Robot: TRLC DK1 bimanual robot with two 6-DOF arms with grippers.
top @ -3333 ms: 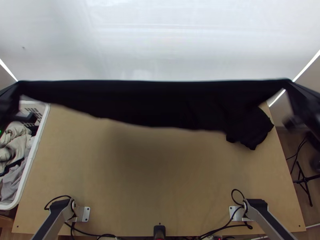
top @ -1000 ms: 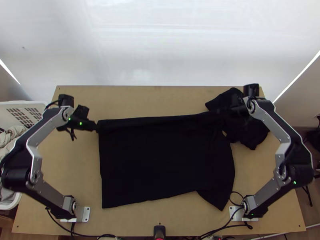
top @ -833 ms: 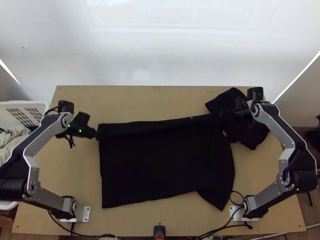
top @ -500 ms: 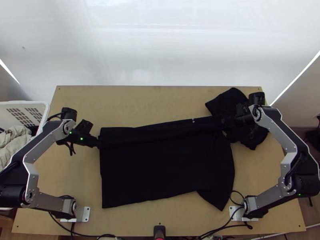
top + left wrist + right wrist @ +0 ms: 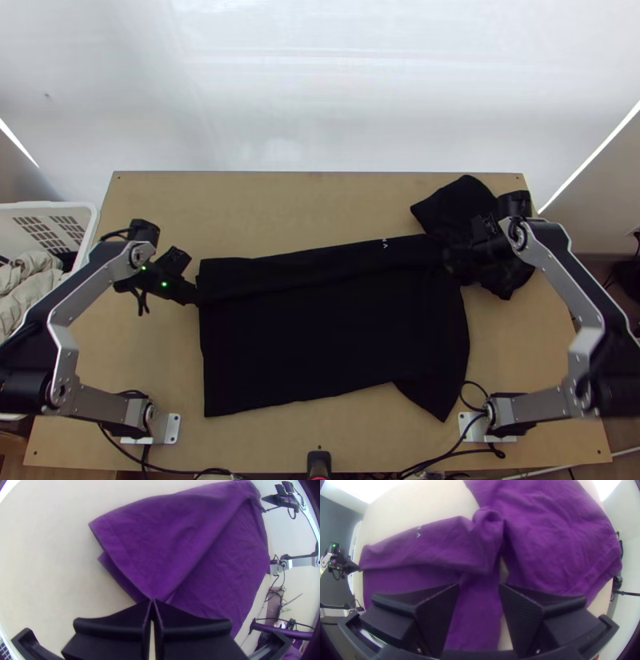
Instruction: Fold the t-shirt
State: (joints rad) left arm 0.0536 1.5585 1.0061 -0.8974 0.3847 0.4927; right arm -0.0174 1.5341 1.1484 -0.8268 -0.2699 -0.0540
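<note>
Okay, clock directions per top view. Main obstruction: a rumpled black cloth heap at 2 o'clock on the bench, against the t-shirt's right end. Can't tell if it's a separate piece or part of the shirt. Black cable loop at 5 o'clock, near the shirt's near corner. More cabling by the arm bases, and a small black device at 6. White basket at the 9–10 o'clock edge, slotted plastic, with crumpled pale laundry inside. White wall at 12.

Bench is smooth light wood, rectangular. Shirt fabric is thin, matte and soft, with shallow wrinkles; wrist views pick up a stitched seam by its 9 o'clock edge.

Shirt lies mid-bench, mostly spread, with its 12 o'clock side turned over in a long slanting band. Small pale print on that band toward 1 o'clock. Right end is gathered into a raised ruck; a loose flap points to 5.

Left gripper at 9–10 o'clock: fingers together, pinching the band at the shirt's 9 o'clock edge. Right gripper at 1–2 o'clock: fingers apart, above the cloth by the ruck.
</note>
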